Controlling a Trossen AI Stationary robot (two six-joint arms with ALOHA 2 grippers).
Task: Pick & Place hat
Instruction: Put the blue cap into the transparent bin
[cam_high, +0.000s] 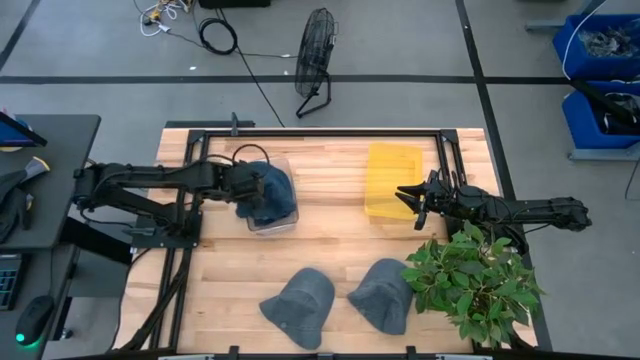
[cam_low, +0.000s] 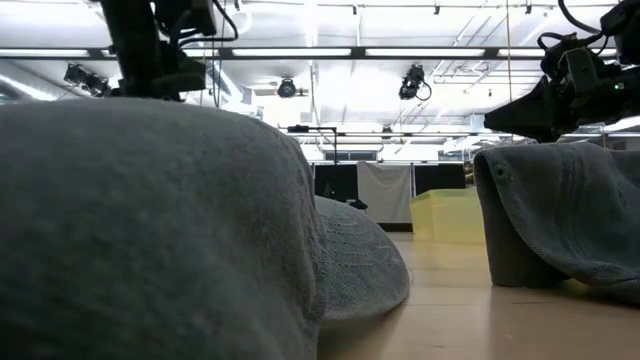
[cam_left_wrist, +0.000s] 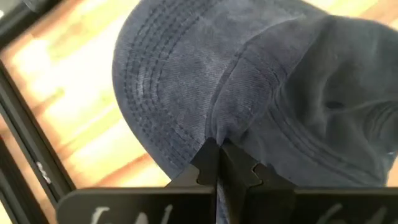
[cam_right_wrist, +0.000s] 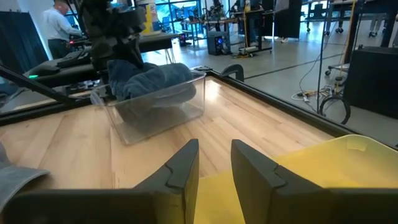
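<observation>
Left gripper (cam_left_wrist: 219, 163) pinched tight on dark blue hat (cam_high: 268, 192), hat in clear bin (cam_high: 272, 222), brim toward table's far edge. Right gripper (cam_right_wrist: 214, 163) partly open, holding nothing, over yellow bin (cam_high: 392, 178). Two grey hats (cam_high: 300, 303) near front edge, beside plant (cam_high: 478, 280). Bare wood table (cam_high: 330, 240) between. Fan (cam_high: 316, 42) on floor behind

Grey concrete floor (cam_high: 400, 40) marked with dark tape lines. A black floor fan (cam_high: 316, 60) and blue storage bins (cam_high: 600, 70) stand beyond the table. Ceiling strip lights (cam_low: 430, 52) are lit.

Hat (cam_high: 270, 192) in left bin (cam_high: 283, 224), two hats (cam_high: 300, 305) in front
</observation>
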